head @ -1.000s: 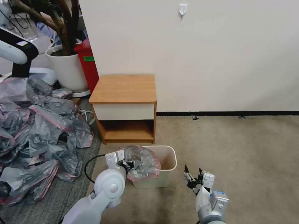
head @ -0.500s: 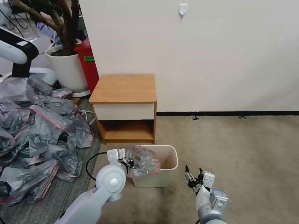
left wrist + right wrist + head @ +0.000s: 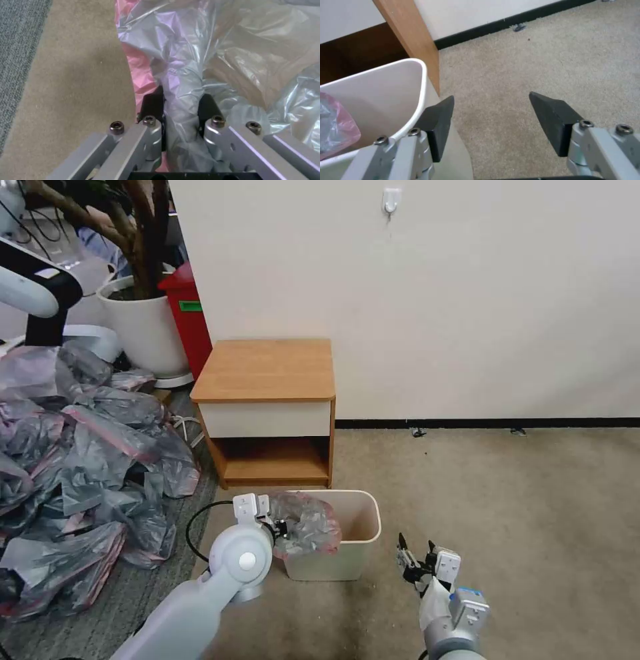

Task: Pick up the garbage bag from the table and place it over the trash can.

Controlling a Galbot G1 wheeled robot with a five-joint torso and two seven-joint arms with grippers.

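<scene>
The small cream plastic trash can (image 3: pixel 357 533), rectangular with a rolled rim, was seen on the beige carpet (image 3: pixel 520 500) just in front of the small wooden nightstand worktop (image 3: pixel 267 370) with orange-brown top and white drawer front. The crinkly translucent grey garbage bag with the pink band (image 3: pixel 305 525) was bunched over the can's left side, partly inside and partly draped over the rim; the right half of the can's interior was seen bare. The left end effector (image 3: pixel 279 528) was noted at the can's left edge, its dark fingers (image 3: pixel 154 103) closed on a gathered fold of the bag. The right end effector (image 3: pixel 415 553) was held low beside the can's right wall, fingers spread wide, gripping nothing. The nightstand top carried nothing.
</scene>
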